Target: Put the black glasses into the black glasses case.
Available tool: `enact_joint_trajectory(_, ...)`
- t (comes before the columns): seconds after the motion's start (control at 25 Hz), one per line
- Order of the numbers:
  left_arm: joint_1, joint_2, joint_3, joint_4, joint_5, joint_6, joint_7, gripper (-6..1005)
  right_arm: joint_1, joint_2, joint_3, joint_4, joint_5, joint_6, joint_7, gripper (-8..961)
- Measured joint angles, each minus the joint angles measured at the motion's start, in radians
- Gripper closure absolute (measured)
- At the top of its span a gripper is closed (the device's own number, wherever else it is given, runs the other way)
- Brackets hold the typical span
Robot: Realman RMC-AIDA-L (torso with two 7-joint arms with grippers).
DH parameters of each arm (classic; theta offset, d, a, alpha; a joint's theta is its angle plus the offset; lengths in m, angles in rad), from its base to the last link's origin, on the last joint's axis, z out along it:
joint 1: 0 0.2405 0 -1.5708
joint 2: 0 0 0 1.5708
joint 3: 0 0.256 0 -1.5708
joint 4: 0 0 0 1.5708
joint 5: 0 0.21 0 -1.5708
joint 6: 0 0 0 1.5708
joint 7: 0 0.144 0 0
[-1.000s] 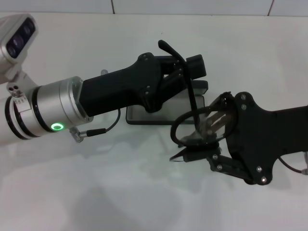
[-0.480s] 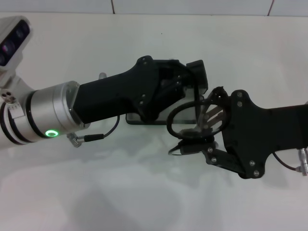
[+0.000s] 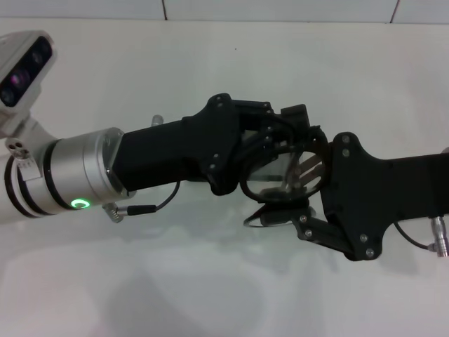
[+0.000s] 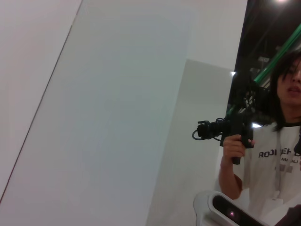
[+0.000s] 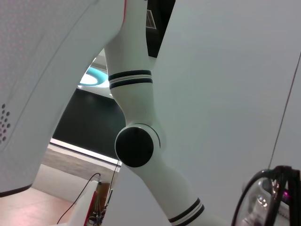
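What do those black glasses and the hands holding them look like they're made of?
The black glasses seem to have a thin, dark frame, plastic or coated metal, I can't tell which, with clear lenses that show the hand behind them. The left hand and right hand look like matte black hard plastic or painted metal plates joined by small silver screws. The left wrist sleeve looks like brushed metal.

A brushed-silver cylindrical wrist collar (image 3: pixel 81 172) with a glowing green ring light (image 3: pixel 83 204) is joined to a matte black left gripper (image 3: pixel 280 137). A flat black screw-studded right gripper (image 3: pixel 291 193) is trailed by thin black cables.
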Motion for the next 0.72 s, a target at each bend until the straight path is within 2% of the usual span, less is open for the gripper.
enact_joint_trajectory(0.72, 0.006, 0.002, -0.004, -0.031, -0.044, -0.003, 0.013, 935, -0.005, 0.0, -0.016, -0.004, 0.006, -0.003, 0.0, 848)
